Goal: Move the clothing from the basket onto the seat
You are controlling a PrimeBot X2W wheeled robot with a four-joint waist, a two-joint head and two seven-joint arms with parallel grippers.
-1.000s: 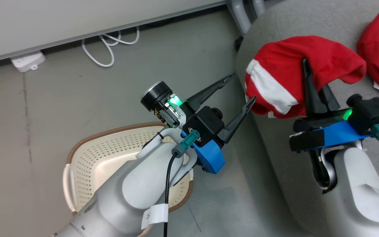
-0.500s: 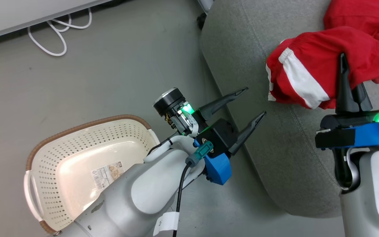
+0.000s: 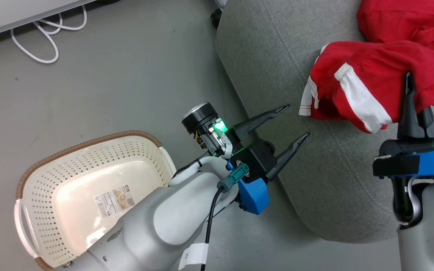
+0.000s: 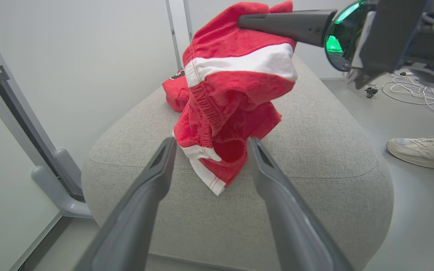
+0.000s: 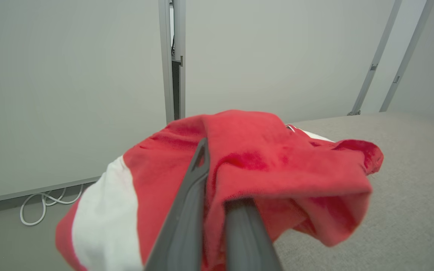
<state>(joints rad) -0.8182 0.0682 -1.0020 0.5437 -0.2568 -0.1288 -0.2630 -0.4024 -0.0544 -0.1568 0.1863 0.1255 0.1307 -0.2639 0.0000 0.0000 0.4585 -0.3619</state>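
1. Grey floor (image 3: 126, 75); the basket (image 3: 51, 177) stands beside the seat (image 3: 315, 169).
2. Right claw (image 3: 416, 113) pinches the striped garment (image 3: 371, 75) over the seat, beside the second garment (image 3: 401, 19). Left claw (image 3: 298, 119) is spread and holds nothing.
3. The cloth is probably light and limp; grip a bunched fold.
4. The left wrist view adds the hanging hem and a shoe (image 4: 424, 148).

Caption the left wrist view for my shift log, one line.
Open left gripper faces the striped red garment hanging from the right gripper over the grey seat, a second red garment behind.
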